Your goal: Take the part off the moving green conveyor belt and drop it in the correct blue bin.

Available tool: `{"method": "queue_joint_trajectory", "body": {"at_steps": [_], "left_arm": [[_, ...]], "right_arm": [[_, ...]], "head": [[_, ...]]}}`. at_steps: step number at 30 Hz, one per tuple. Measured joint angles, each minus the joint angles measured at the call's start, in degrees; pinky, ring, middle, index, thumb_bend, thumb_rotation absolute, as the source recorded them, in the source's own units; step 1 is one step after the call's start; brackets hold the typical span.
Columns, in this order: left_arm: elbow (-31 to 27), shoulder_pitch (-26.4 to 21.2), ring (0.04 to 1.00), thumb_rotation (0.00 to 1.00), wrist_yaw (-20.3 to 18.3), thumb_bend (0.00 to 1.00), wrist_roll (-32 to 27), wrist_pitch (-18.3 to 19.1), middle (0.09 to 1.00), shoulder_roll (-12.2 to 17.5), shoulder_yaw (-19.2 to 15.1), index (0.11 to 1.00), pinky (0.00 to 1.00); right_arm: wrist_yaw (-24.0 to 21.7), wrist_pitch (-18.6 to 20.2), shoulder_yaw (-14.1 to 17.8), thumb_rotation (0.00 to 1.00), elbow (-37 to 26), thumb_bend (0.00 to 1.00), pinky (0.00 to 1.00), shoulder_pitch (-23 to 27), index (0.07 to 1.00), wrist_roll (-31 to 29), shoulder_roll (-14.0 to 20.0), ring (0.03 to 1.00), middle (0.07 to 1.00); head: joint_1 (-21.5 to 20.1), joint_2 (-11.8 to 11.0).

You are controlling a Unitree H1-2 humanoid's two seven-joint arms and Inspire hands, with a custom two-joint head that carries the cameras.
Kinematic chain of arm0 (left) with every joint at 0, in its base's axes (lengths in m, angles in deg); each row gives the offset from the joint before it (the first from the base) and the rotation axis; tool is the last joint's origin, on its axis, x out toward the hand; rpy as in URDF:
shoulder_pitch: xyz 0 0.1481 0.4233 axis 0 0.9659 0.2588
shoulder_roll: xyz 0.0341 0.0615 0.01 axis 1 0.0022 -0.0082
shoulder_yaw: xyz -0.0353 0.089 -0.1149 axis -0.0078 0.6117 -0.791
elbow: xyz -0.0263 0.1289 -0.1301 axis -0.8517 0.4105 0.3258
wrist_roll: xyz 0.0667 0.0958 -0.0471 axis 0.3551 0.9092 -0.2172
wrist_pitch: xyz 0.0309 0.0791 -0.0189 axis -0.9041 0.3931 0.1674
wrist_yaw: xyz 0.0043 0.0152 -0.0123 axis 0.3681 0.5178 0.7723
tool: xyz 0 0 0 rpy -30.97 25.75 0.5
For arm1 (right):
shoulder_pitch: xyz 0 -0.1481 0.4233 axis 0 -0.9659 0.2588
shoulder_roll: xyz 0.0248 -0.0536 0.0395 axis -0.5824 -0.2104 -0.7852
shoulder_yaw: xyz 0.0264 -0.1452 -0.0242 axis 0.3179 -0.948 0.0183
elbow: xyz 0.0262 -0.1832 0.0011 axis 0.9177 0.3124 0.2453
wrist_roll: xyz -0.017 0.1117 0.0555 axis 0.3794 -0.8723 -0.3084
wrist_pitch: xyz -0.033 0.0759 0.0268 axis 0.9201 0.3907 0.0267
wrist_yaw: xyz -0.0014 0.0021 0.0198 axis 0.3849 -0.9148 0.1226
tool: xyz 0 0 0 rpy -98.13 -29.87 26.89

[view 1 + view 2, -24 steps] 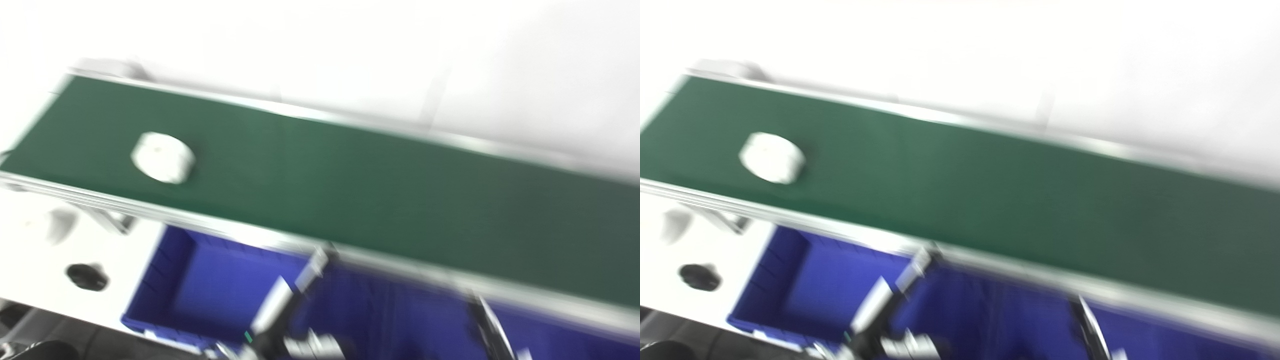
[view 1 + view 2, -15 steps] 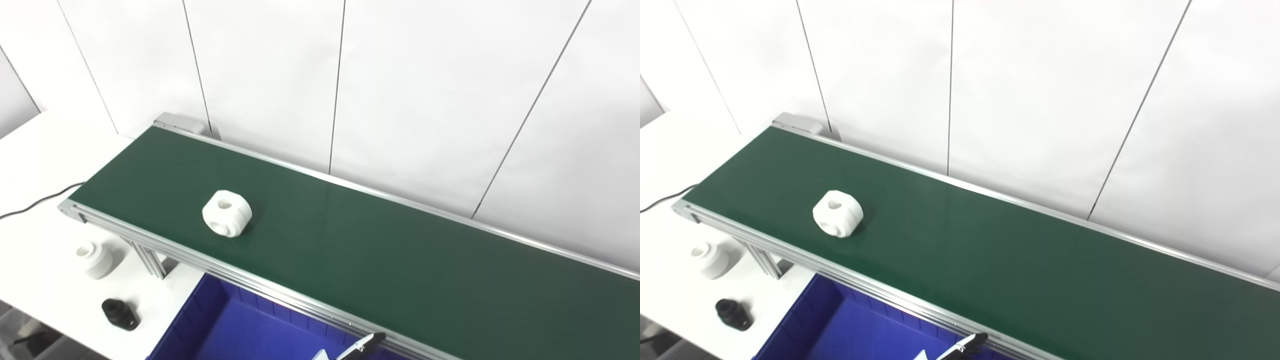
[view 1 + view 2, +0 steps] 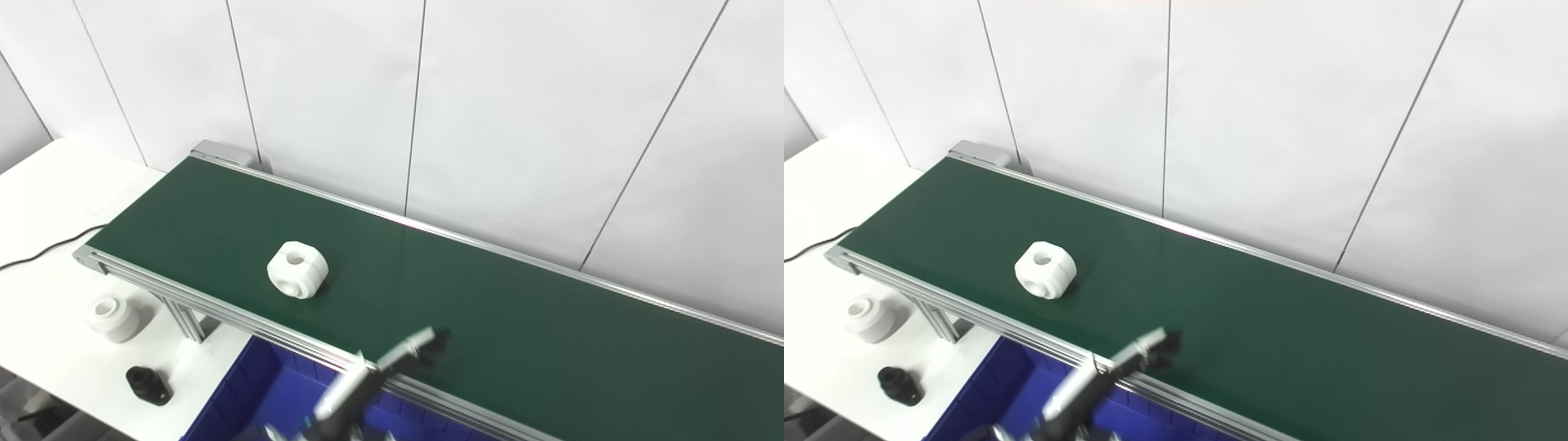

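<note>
A white chunky ring-shaped part [image 3: 297,269] with a hole in its top and one in its side lies on the green conveyor belt [image 3: 490,318], toward the belt's left end. My left hand [image 3: 373,373] comes up from the bottom edge, blurred, with fingers stretched out over the belt's near rail, to the right of and nearer than the part, not touching it. It holds nothing. A blue bin [image 3: 269,392] sits below the belt's near rail. My right hand is out of view.
On the white table at the left stand a second white ring part [image 3: 110,315] and a small black part [image 3: 146,384]. A black cable [image 3: 43,251] runs off the left edge. A white panelled wall stands behind the belt.
The camera swung and settled. The white part has moved right along the belt. My left hand has risen from the bottom edge to over the belt's near rail.
</note>
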Motion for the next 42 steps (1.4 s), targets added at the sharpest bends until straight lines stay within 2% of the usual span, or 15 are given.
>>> {"method": "queue_joint_trajectory", "body": {"at_steps": [2,3,5,8,12,17,18,20,23,25,30,33,36,40,42], "left_arm": [[-0.8,-2.2,0.915,0.39,-2.0,0.8,0.6,0.3,0.945,1.7,-2.7,0.953,0.87],[-1.5,-3.2,0.925,0.4,-3.6,0.78,0.7,0.8,0.955,2.6,-3.8,0.962,0.88],[-3.0,-5.2,0.93,0.39,-6.6,0.76,0.6,2.9,0.966,3.9,-5.6,0.971,0.88],[-3.5,-8.1,0.951,0.41,-10.3,0.75,-0.5,6.1,0.978,4.5,-8.4,0.98,0.92],[-2.5,-12.7,0.968,0.4,-14.5,0.76,-0.7,10.7,0.99,5.3,-11.7,0.997,0.94],[1.3,-18.6,0.963,0.3,-18.5,0.76,-0.6,13.9,0.986,8.3,-14.7,0.992,0.93],[2.3,-19.4,0.96,0.28,-19.2,0.77,-0.5,14.3,0.986,8.4,-14.9,0.992,0.91],[6.2,-21.6,0.953,0.27,-20.7,0.78,0.9,14.8,0.986,8.7,-14.8,0.993,0.89],[10.9,-24.3,0.952,0.26,-21.9,0.8,4.9,16.1,0.991,10.5,-14.3,0.998,0.89],[13.2,-26.6,0.934,0.26,-22.7,0.85,8.8,17.3,0.98,11.7,-13.1,0.994,0.84],[18.3,-30.0,0.953,0.21,-24.4,0.9,15.7,18.6,0.98,13.4,-9.8,0.999,0.89],[21.1,-30.5,0.96,0.16,-26.1,0.94,17.0,18.6,0.979,13.6,-8.1,0.998,0.95],[21.3,-30.5,0.968,0.19,-28.4,0.97,17.5,19.4,0.983,13.7,-6.9,1.0,0.9],[18.8,-30.6,0.968,0.19,-33.3,1.0,17.2,23.6,0.98,13.7,-6.4,0.995,0.88],[18.3,-30.5,0.981,0.17,-35.5,1.0,16.3,24.5,0.99,13.7,-6.0,0.998,0.89]], "right_arm": [[0.8,0.0,-0.9,0.2,0.3,0.69,0.51,0.2,0.894,-0.3,0.5,0.68,0.883],[1.1,0.0,-1.2,0.21,0.5,0.68,0.4,0.4,0.899,-0.5,0.8,0.562,0.887],[1.6,0.0,-1.9,0.24,0.9,0.69,0.35,1.0,0.901,-1.1,1.1,0.516,0.889],[1.7,0.0,-2.3,0.23,1.8,0.69,0.24,1.8,0.896,-2.4,1.2,0.347,0.873],[1.3,0.0,-3.6,0.29,2.4,0.7,0.36,2.7,0.879,-6.0,1.7,0.545,0.865],[-3.3,0.0,-3.9,0.33,-0.9,0.7,0.28,2.7,0.863,-13.0,2.1,0.425,0.874],[-4.2,0.0,-3.7,0.33,-2.2,0.71,0.38,2.3,0.855,-13.7,2.0,0.568,0.871],[-6.0,0.0,-3.3,0.35,-3.7,0.73,0.47,1.7,0.857,-14.7,1.5,0.669,0.871],[-7.5,0.0,-2.7,0.37,-3.7,0.73,0.45,1.7,0.862,-15.1,0.6,0.648,0.879],[-8.3,0.0,-1.9,0.35,-3.7,0.72,0.34,1.4,0.866,-15.3,0.2,0.507,0.884],[-10.2,0.0,-0.6,0.34,-3.9,0.74,0.45,1.3,0.865,-15.9,-0.6,0.656,0.89],[-11.0,0.0,0.0,0.34,-4.1,0.73,0.34,0.8,0.872,-16.2,-1.3,0.488,0.897],[-11.3,0.0,0.6,0.36,-4.1,0.74,0.47,0.6,0.873,-15.6,-1.6,0.669,0.896],[-11.9,0.0,1.1,0.36,-4.1,0.74,0.39,0.6,0.875,-15.5,-1.6,0.581,0.891],[-12.1,0.0,1.6,0.37,-4.1,0.74,0.44,0.6,0.873,-15.4,-1.7,0.636,0.891]], "head": [[-0.6,0.3],[-0.6,0.4],[-1.4,1.3],[-1.8,1.6],[-4.0,3.2],[-5.0,4.3],[-5.0,4.3],[-5.2,4.6],[-5.1,4.7],[-5.0,4.7],[-5.0,5.0],[-5.0,5.1],[-5.0,5.1],[-4.8,5.5],[-4.8,5.5]]}}
